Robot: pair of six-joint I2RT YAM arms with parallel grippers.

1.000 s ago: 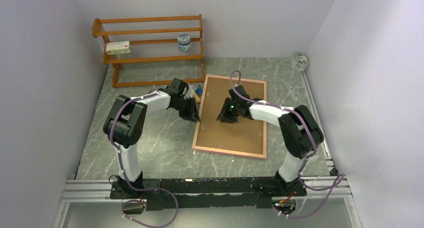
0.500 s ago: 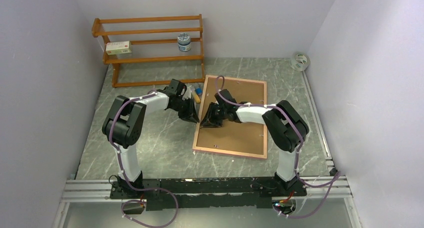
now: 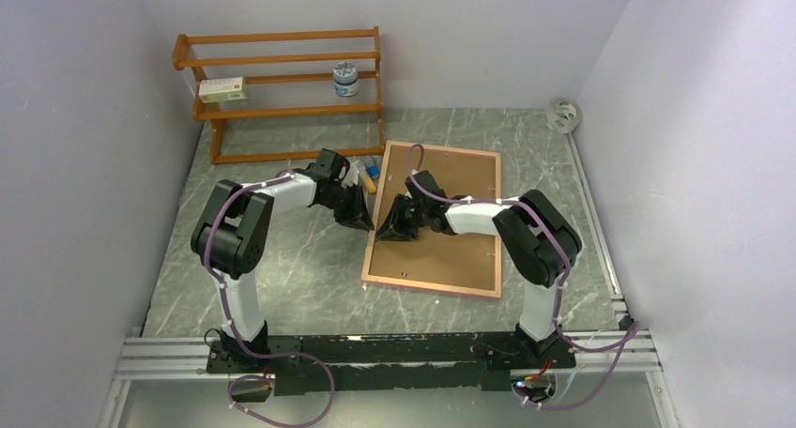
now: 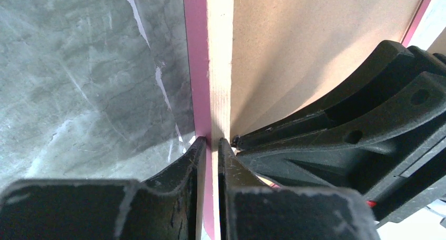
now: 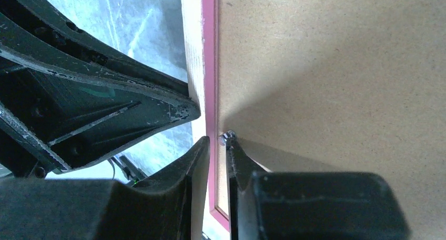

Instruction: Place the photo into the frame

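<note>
The frame [image 3: 439, 148] lies back side up on the table, its narrow pink border around a brown hardboard backing sheet [image 3: 451, 254]. The photo is hidden. My left gripper [image 3: 367, 223] is at the frame's left edge. In the left wrist view it [image 4: 211, 142] is shut on the pink and tan rail [image 4: 195, 66]. My right gripper [image 3: 390, 229] reaches across the backing to the same edge. In the right wrist view it [image 5: 217, 140] is closed astride the pink rim [image 5: 209, 50], one finger touching a small metal tab [image 5: 227, 136] on the backing [image 5: 342, 66].
An orange wooden shelf rack [image 3: 282, 112] stands at the back left with a white box [image 3: 222, 90] and a jar [image 3: 345, 79] on it. A tape roll [image 3: 563, 115] lies at the back right. A small blue and yellow object [image 3: 373, 175] lies by the frame's upper left corner.
My right gripper has moved left from the middle of the backing to the frame's left edge, opposite my left gripper. The left arm and the frame have hardly moved.
</note>
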